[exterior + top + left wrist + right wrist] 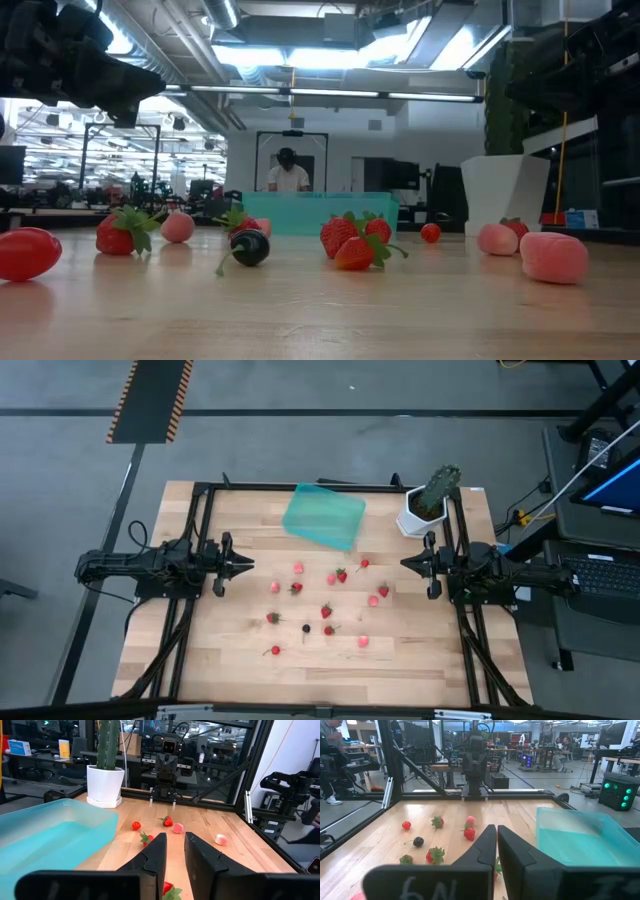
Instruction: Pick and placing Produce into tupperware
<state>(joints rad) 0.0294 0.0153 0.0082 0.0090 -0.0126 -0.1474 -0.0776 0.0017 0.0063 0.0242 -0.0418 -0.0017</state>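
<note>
- Left gripper (245,564): shown at the table's left edge, held above the board and aimed toward the middle. In its own wrist view the fingers (156,855) stood slightly parted, a narrow gap visible between them, with nothing pinched.
- Produce (325,611): scattered loose over the middle of the wooden table (420,660), between the two arms — mostly red strawberries with green tops, several pale pink pieces, and one dark berry (306,628). None was seen inside the container.
- Tupperware (323,515): a shallow teal container, set askew at the far side of the table, beyond the berries and beside the cactus in its white pot (420,517).
- Right gripper (408,564): shown waiting at the table's right edge, above the board, its fingers pressed together and empty.
- Step in hand, as judged: the first pick appeared not yet made, the left arm being the likelier to act. For a clean grasp, the fingers would best be spread wider before descent, lowered astride a single berry standing apart from its neighbours, and closed gently — the pieces are small and round and may roll or be pushed aside. The berry should be carried over the container's rim before release.
</note>
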